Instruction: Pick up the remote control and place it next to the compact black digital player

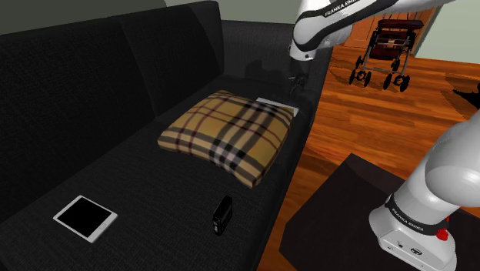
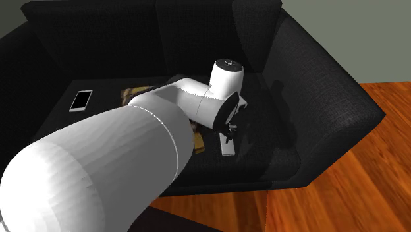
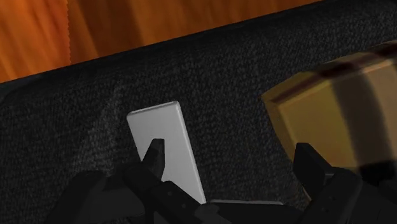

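Black sofa (image 1: 92, 100): its seat carries every task item.
Plaid cushion (image 1: 227, 131): lies mid-seat, between the remote control and the player; the carry will probably have to clear it.
Claw (image 3: 229, 156): hovers over the remote control with fingers wide apart, holding nothing. One fingertip sits over the slab rather than beside it. Best practice, as judged: shift sideways until the slab is centred, then descend and close across its narrow width.
Remote control (image 3: 167, 143): plain pale slab, flat on the seat just beside the cushion's corner. Its long axis runs back to front across the seat, slightly skewed. No buttons show, so its pointing end cannot be told.
Player (image 1: 222, 214): small and black, near the seat's front edge, well apart from the remote control.
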